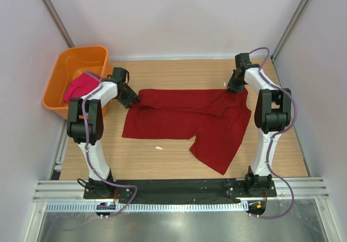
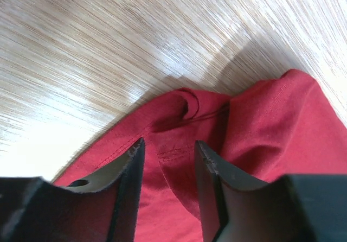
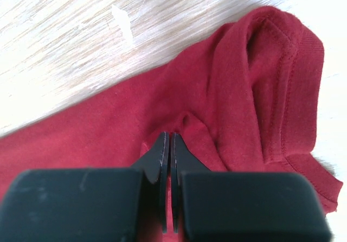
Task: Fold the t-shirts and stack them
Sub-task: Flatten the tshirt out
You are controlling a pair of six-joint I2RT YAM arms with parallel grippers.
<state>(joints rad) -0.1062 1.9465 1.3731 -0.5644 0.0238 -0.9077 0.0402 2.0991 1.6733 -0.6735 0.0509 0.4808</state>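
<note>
at the far left the orange tub (image 1: 60, 82) sits at the table's left edge, and the magenta-pink t-shirt (image 1: 79, 86) lies bunched inside it against its near right wall, apart from both grippers.

just right of the tub the left gripper (image 1: 130, 99) is down at the far left corner of the crimson t-shirt (image 1: 181, 120). in the left wrist view the left gripper (image 2: 168, 158) has its fingers (image 2: 128, 179) released and standing apart. a stitched hem of the crimson t-shirt (image 2: 260, 128) lies in the gap between them, and a small rolled fold sits just beyond the tips. neither finger visibly presses the cloth.

the crimson t-shirt lies spread on the wooden table (image 1: 162, 71) between the two arms, wrinkled, with one part trailing toward the near right. a small white scrap (image 1: 159, 147) lies on the wood just beside its near edge.

at the far right corner the right gripper (image 1: 234, 86) meets the cloth. in the right wrist view the right gripper (image 3: 167, 140) is clenched, its fingers (image 3: 158, 158) pressed together on a small raised pinch of the crimson t-shirt (image 3: 81, 133). the ribbed neckband (image 3: 293, 63) curves just to the right of the tips.
</note>
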